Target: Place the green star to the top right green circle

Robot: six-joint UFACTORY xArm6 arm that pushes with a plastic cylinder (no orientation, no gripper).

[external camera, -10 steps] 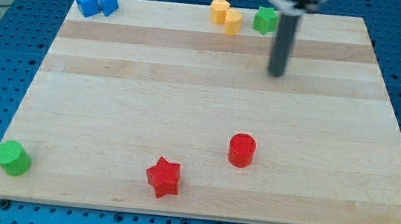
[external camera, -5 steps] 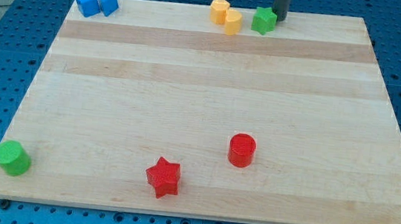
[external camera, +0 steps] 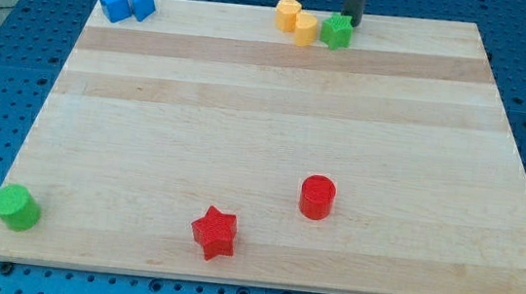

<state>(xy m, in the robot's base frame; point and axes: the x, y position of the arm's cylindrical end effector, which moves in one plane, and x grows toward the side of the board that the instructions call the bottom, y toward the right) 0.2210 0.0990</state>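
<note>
The tip (external camera: 352,23) touches the green star (external camera: 336,31) at the tabletop's (external camera: 266,118) top edge, beside a yellow block (external camera: 306,28); no hand shows.

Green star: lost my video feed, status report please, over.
My tip at the view's top edge, just upper right of the green star block. Star close beside the yellow blocks. Green cylinder block far off, bottom left corner.
</note>
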